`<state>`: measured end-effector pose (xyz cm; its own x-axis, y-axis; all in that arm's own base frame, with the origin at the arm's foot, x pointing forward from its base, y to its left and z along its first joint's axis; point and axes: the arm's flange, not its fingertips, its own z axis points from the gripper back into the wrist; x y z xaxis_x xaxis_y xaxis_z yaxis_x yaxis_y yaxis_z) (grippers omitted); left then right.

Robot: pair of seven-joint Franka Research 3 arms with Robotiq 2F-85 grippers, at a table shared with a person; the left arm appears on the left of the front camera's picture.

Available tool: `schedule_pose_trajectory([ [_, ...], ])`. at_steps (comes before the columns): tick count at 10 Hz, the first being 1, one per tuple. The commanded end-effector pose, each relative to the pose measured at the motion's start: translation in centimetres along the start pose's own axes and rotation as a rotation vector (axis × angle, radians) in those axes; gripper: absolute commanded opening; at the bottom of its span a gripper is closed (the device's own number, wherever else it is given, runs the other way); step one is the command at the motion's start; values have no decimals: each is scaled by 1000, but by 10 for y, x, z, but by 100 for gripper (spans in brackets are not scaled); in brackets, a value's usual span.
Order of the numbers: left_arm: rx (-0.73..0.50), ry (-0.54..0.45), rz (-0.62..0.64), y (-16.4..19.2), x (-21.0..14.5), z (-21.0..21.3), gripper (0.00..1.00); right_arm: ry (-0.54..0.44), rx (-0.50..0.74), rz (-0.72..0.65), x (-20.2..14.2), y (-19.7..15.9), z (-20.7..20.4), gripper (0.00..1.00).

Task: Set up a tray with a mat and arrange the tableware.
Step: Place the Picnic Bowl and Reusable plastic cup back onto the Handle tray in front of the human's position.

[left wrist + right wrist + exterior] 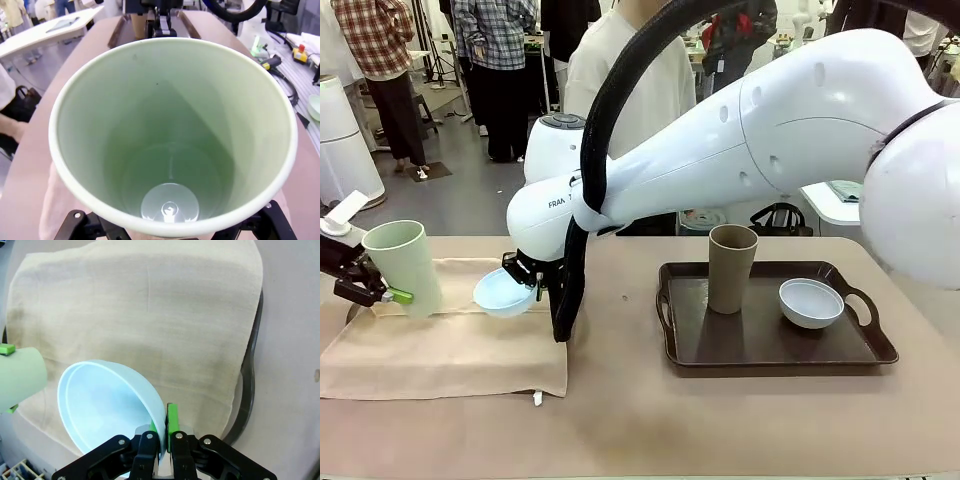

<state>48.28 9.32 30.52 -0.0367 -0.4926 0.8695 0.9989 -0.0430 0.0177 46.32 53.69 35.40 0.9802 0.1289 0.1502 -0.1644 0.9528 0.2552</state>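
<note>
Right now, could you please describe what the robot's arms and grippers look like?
The right arm is glossy white with rounded, bulbous links, a grey cap on one joint and dark lettering near the wrist. A black ribbed hose runs along it. The right gripper and the left gripper are black, with bright green pads on their fingers.

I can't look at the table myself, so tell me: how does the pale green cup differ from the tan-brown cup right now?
The pale green cup is gripped by the left gripper; the tan-brown cup stands free. The pale green cup leans over the beige mat; the tan-brown cup is upright on the dark tray beside the white bowl. Both are tall, handleless and tapered.
</note>
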Motion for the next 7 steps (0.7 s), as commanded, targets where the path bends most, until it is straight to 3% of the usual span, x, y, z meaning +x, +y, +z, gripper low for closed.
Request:
schedule_pose_trajectory([
  [1,42,-15,-36,-1,-7,-7,83,2,17,4,-2,-9,-10,6],
  [6,54,-29,-41,2,-23,-18,83,30,17,-2,-2,-17,-29,6],
  [7,54,-32,-38,3,-24,-19,93,33,24,-1,-2,-19,-30,18],
])
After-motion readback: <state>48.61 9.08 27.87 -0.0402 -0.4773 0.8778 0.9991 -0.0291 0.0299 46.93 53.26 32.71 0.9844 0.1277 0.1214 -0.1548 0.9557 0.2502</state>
